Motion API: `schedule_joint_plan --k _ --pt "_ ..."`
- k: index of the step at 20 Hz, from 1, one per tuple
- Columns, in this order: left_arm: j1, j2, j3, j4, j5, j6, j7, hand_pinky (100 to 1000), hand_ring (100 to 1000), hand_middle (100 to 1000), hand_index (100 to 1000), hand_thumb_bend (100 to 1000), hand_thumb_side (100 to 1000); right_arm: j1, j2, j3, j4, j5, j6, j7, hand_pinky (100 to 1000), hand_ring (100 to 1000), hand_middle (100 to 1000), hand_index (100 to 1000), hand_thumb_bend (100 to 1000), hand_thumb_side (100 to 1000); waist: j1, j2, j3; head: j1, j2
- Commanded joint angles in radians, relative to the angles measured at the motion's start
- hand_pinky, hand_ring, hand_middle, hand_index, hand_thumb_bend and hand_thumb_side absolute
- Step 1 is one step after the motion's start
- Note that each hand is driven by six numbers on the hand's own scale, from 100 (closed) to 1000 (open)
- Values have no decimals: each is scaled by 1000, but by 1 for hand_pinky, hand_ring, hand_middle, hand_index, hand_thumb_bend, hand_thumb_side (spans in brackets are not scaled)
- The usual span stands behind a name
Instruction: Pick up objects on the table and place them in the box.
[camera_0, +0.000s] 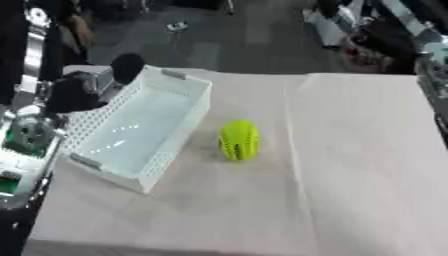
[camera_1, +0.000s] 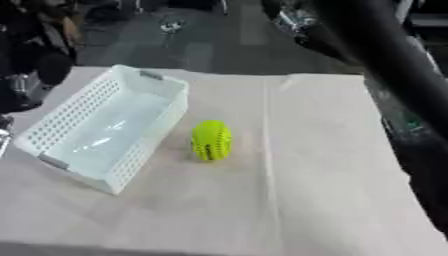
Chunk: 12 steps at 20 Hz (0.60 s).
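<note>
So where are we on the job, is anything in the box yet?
Nothing looks done yet: the white box shows only its bare floor. Nothing is in hand either; the left robot hand shows empty at the top left of both views, and a dark arm along the right edge of the right eye view. Still left: the yellow-green ball, which sits on the tablecloth just right of the box, apart from its wall. It is the only loose object visible.

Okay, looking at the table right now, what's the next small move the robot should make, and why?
Probably bring one arm down over the yellow-green ball to begin a grasp. The ball lies alone on the cloth-covered table, just right of the white perforated box, apart from its wall. No robot hand shows near it yet, and nothing is visible in the box.
</note>
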<state>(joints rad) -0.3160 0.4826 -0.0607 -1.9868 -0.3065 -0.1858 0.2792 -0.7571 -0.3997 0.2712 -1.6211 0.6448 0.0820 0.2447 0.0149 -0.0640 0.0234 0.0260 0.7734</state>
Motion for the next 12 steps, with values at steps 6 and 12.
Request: schedule_joint_plan --k 6,12 --pt "-23 12 7 -13 0 -7 -2 623 555 753 713 594 697 11 66 27 86 97 -10 16 371 656 713 817 450 1000 -1 -3 10 -18 -3" --pt "-27 11 8 -13 -2 -11 2 624 556 753 713 592 699 32 119 50 121 110 -18 -7 369 652 715 825 458 1000 1 -1 13 -26 -3"
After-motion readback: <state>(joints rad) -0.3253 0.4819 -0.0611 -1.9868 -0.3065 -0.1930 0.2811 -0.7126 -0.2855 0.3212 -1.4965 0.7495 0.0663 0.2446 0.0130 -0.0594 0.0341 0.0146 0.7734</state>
